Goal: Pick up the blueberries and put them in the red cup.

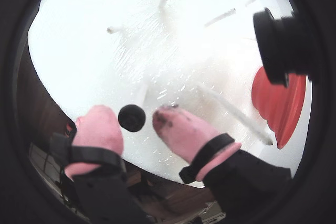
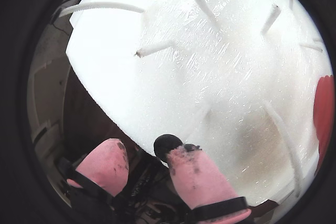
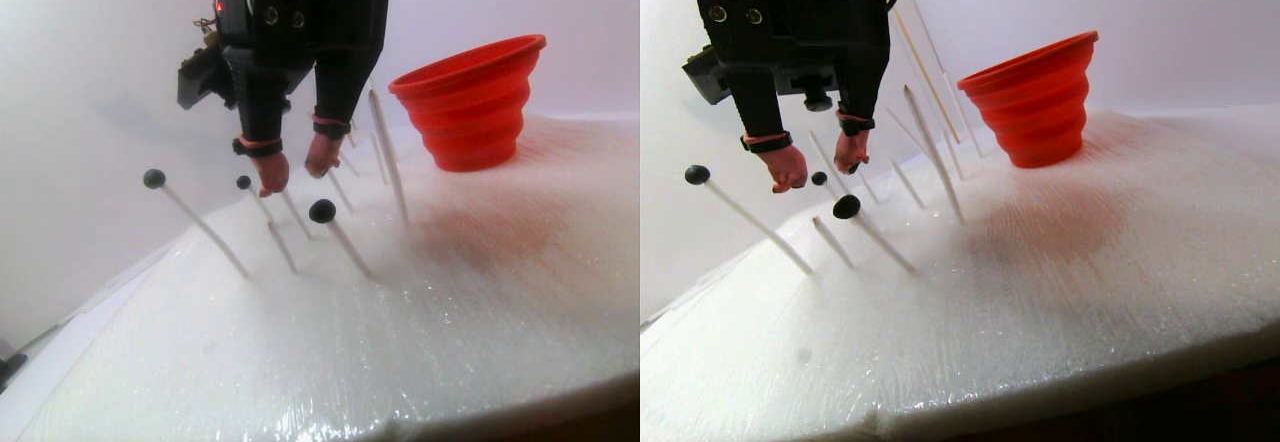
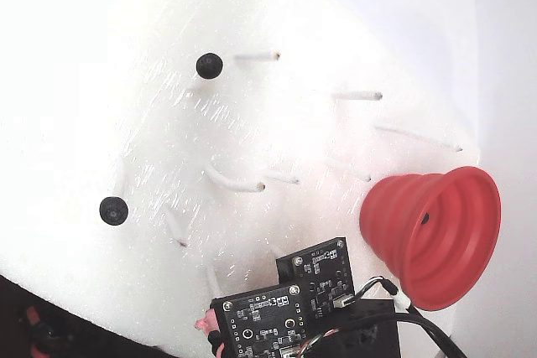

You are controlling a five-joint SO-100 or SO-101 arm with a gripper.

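The gripper (image 1: 142, 121) is open, with a gap between its two pink fingertips (image 1: 181, 129). One blueberry (image 1: 132, 117) sits right in that gap. In a wrist view it is between the two tips. In another wrist view the same blueberry (image 2: 167, 145) touches the right-hand tip, at about 11 o'clock from it. The gripper is not squeezing it yet.

In the stereo pair view this berry (image 3: 243, 182) sits on top of a thin white peg (image 3: 258, 204). Two more blueberries sit on pegs close by: one (image 3: 154, 178) at about 9 o'clock from the gripper and one (image 3: 322, 211) at about 5 o'clock. The pegs stick up, leaning, out of a white foam board (image 3: 400, 342).

The red cup (image 3: 470, 102) stands on the board at about 2 o'clock from the gripper, well apart from it. In the fixed view there is a small dark spot inside the cup (image 4: 425, 219), maybe a berry, but it is too small to tell.

To do this step well, I think the fingers should close slowly with the berry in the middle. Then lift straight up along the peg, so the peg does not bend and flick the berry away.
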